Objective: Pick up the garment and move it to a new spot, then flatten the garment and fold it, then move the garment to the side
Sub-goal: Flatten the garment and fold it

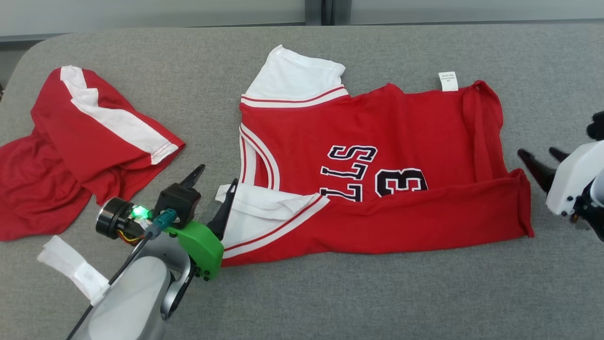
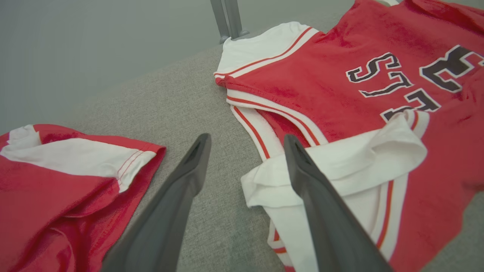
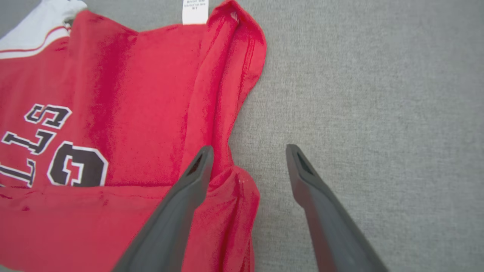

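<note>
Wide grey fabric-covered surface (image 1: 358, 302), far-left corner rounded, far edge against a pale wall (image 1: 141, 12). At its middle, flat and sideways, a red jersey (image 1: 377, 123) with white sleeves and black lettering: collar end toward the left, hem end toward the right, near long edge folded up over the lower part of the lettering, near sleeve creased inward on top of that fold. Bare surface all along the near side of the jersey, a broad bare stretch off its right edge, a narrower bare band along its far side. To the left, well apart from the jersey, a second red garment (image 1: 71, 156) with a white stripe, rumpled, cut off by the left edge of the head view; a bare channel between the two. Left end effector (image 1: 217, 177) at the jersey's near-left corner, fingers (image 2: 177, 196) spread wide, gripping nothing: one over the creased white sleeve, the other over bare surface in the channel. Right end effector (image 1: 538, 153) just off the jersey's right edge, likewise spread wide and empty; in the right wrist view, one finger above the folded red corner, the other above bare surface. At the front-left, a small white strip attached to the left arm's cable. At the jersey's far edge, a small white care tag (image 1: 448, 80) sticking out onto the surface.
</note>
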Controlling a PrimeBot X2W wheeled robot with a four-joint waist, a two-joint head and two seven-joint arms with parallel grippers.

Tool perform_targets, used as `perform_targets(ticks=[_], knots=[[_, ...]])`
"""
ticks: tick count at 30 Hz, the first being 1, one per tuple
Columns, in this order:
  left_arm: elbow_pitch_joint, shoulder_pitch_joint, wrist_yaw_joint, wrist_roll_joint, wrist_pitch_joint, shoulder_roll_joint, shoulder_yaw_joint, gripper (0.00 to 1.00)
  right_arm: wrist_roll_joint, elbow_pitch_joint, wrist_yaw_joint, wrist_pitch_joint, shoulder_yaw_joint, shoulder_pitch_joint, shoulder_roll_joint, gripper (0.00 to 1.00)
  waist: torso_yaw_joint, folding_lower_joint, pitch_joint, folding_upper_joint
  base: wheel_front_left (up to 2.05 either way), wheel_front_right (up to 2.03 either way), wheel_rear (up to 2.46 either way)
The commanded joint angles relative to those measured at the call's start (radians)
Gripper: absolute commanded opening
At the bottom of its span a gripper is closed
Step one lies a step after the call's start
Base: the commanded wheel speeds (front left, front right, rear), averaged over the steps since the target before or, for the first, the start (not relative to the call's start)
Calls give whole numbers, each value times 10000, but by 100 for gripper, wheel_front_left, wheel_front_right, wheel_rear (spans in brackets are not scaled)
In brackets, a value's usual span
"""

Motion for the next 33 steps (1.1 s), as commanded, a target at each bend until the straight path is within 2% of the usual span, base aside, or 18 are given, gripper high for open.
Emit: perform_targets(ticks=[1, 7, 11, 14, 20, 23, 28, 33], knots=[[49, 58, 242, -225, -275, -110, 265, 100, -267, -128, -15, -791, -175, -179, -32, 100, 35, 0, -62, 0, 0, 0, 0], [-190, 500, 1178, -995, -1656, -675, 1436, 100, -705, -962, -16, -4072, -335, 666, 270, 100, 96, 0, -394, 0, 0, 0, 0], [-819, 1025, 1558, -1256, -1985, -1180, 2123, 100, -1426, -1363, -15, -5792, -499, 1322, 590, 100, 78, 0, -631, 0, 0, 0, 0], [-1518, 1426, 1839, -644, -2006, -1438, 2363, 100, -1990, -1570, -15, -6645, -689, 1812, 1058, 100, 88, 0, -747, 0, 0, 0, 0], [-2598, 2606, 2064, 221, -2006, -2153, 3013, 100, -3349, -2471, -16, -7183, -1501, 2808, 2036, 100, 68, 0, -841, 0, 0, 0, 0], [-2976, 3076, 2011, 499, -2008, -2421, 3343, 100, -3983, -3238, -15, -7191, -2072, 3215, 2791, 100, 40, 0, -798, 0, 0, 0, 0], [-3360, 3555, 1850, 926, -2007, -2605, 3556, 100, -4856, -4427, -16, -7193, -2373, 3805, 3671, 100, 37, 0, -795, 0, 0, 0, 0], [-3041, 3754, 1780, 1077, -2008, -2652, 3466, 100, -5185, -4644, -15, -7196, -2429, 4120, 4152, 100, -6, 0, -901, 0, 0, 0, 0]])
